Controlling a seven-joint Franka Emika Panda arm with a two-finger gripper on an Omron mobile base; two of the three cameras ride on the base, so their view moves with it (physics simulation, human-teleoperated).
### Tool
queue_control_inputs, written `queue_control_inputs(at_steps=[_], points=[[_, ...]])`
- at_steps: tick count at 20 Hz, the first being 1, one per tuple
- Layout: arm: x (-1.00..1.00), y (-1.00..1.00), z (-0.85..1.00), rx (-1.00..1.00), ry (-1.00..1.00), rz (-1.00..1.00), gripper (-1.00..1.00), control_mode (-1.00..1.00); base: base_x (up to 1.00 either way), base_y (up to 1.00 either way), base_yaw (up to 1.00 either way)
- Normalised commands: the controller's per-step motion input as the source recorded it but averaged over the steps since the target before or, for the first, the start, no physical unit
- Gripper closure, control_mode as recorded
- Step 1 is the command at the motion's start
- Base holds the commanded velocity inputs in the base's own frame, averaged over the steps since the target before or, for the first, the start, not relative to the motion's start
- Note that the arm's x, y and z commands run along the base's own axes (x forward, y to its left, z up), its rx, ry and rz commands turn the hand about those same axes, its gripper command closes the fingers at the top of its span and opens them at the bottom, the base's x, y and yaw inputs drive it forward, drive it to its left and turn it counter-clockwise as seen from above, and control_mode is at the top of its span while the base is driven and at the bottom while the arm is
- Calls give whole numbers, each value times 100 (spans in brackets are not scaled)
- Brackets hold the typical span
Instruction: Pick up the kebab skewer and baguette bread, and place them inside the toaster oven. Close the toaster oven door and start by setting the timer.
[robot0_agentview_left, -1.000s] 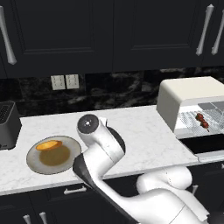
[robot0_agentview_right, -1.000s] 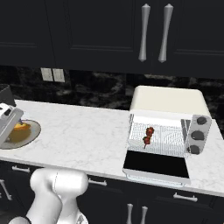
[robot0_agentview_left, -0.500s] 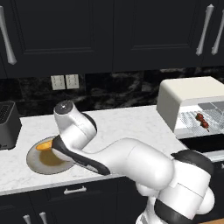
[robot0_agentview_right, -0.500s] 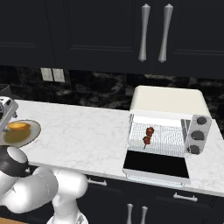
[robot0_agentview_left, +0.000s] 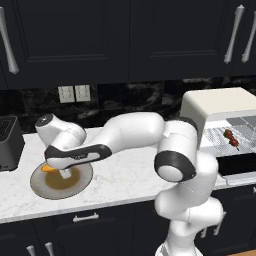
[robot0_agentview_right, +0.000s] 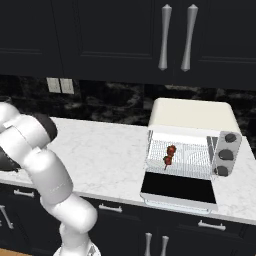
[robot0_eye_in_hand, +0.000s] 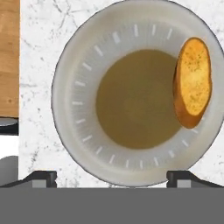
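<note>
The kebab skewer (robot0_agentview_right: 169, 155) lies on the wire rack inside the cream toaster oven (robot0_agentview_right: 192, 116), also seen as skewer (robot0_agentview_left: 231, 139) in oven (robot0_agentview_left: 217, 105). The toaster oven door (robot0_agentview_right: 178, 189) hangs open and flat. The golden baguette bread (robot0_eye_in_hand: 192, 83) rests on the back left side of a grey plate (robot0_eye_in_hand: 65, 96). My gripper (robot0_eye_in_hand: 111, 178) hovers open above the plate, its fingertips (robot0_eye_in_hand: 41, 177) spread wide and empty. From the left base view the gripper (robot0_agentview_left: 65, 174) points down over the plate (robot0_agentview_left: 50, 192), with a bit of the baguette (robot0_agentview_left: 48, 169) showing beside it.
A dark slot toaster (robot0_agentview_left: 9, 145) stands left of the plate. The counter's front edge runs close by the plate, with wooden floor (robot0_eye_in_hand: 8, 57) beyond it. Bare marble counter (robot0_agentview_right: 105, 150) stretches between plate and oven.
The arm has swung left and reached out low over the plate. The jaws stayed open. The skewer and the oven door have not moved.
</note>
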Motion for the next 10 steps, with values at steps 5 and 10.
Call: queue_control_inputs(at_steps=[5, 10], points=[[9, 2, -19, -17, 10, 7, -100, -100, 0, 0, 0], [0, 9, -20, -7, 5, 4, -100, -100, 0, 0, 0]])
